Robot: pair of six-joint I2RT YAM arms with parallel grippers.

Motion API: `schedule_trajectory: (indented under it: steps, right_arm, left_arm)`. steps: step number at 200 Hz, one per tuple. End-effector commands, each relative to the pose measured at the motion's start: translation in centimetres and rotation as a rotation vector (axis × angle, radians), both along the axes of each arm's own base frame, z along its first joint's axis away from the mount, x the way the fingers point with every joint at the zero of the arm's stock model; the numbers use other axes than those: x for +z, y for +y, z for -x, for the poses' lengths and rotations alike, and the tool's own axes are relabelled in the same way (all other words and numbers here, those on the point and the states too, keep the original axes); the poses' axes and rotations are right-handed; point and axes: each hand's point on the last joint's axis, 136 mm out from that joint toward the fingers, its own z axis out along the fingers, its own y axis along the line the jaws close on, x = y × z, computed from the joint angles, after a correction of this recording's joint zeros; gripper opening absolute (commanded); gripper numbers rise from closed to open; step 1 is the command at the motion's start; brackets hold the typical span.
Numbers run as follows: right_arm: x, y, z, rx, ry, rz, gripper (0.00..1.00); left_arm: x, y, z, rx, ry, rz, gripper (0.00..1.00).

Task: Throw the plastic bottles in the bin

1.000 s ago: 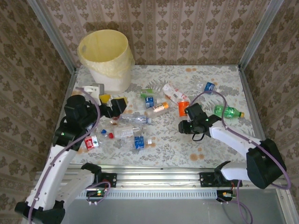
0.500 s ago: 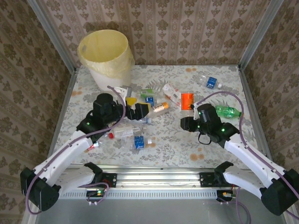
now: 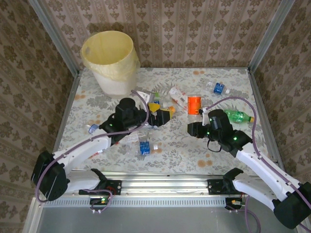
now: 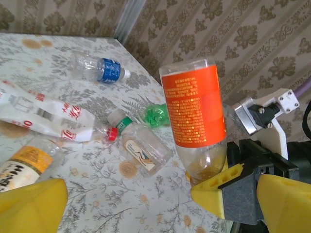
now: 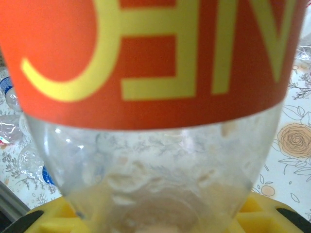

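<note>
While the R gripper [image 3: 195, 117] had its jaws clamped on the clear narrow end of an orange-labelled bottle [image 3: 194, 104], the L gripper [image 4: 158, 208] had its yellow pads [image 4: 30, 204] spread wide apart w/ nothing btwn them. The held bottle stood roughly upright above the table [image 3: 233, 77], label uppermost, right of centre. In the R wrist view its clear end sat down btwn the yellow pads. In the L wrist view it was just ahead of the L gripper's right-hand pad, w/ one pad of the R gripper against its lower end.

The L gripper hung over the middle of the table, pointed toward the R one, above a scatter of bottles. Ahead of it lay a small clear bottle [image 4: 141, 145] w/ a green cap. A crumpled white-and-red bottle [image 4: 43, 114] had its red cap just beside that green one. A yellow-labelled bottle [image 4: 24, 162] lay at near left, and a blue-labelled bottle [image 4: 104, 69] farther off. A green bottle [image 3: 237, 116] lay just right of the R wrist. More bottles lay nearer the arm bases, incl. a blue-banded bottle [image 3: 144, 147]. The bin [image 3: 116, 73], lined w/ a yellowish bag, stood at the far-left corner, well apart from both grippers.
</note>
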Motion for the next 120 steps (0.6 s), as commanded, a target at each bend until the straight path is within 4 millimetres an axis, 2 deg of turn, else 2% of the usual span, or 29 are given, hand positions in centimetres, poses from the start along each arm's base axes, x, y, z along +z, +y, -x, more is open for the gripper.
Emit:
schedule_trajectory:
  steps: [1,40,76,120]
  right_arm:
    - [1.1,1.0,0.2,0.051,-0.050,-0.037,0.22]
    - [1.2,1.4,0.5,0.077,-0.055,-0.047,0.22]
    - [1.2,1.8,0.9,0.105,-0.058,-0.049,0.22]
    - [1.8,2.7,1.7,0.156,-0.086,-0.080,0.22]
  left_arm:
    - [1.7,-1.7,0.1,-0.044,-0.016,0.076,1.00]
    - [1.4,-4.0,-0.1,-0.102,0.010,0.128,1.00]
    - [1.8,-6.1,0.5,-0.184,-0.001,0.166,1.00]
    - [2.4,-7.4,0.6,-0.248,-0.011,0.224,1.00]
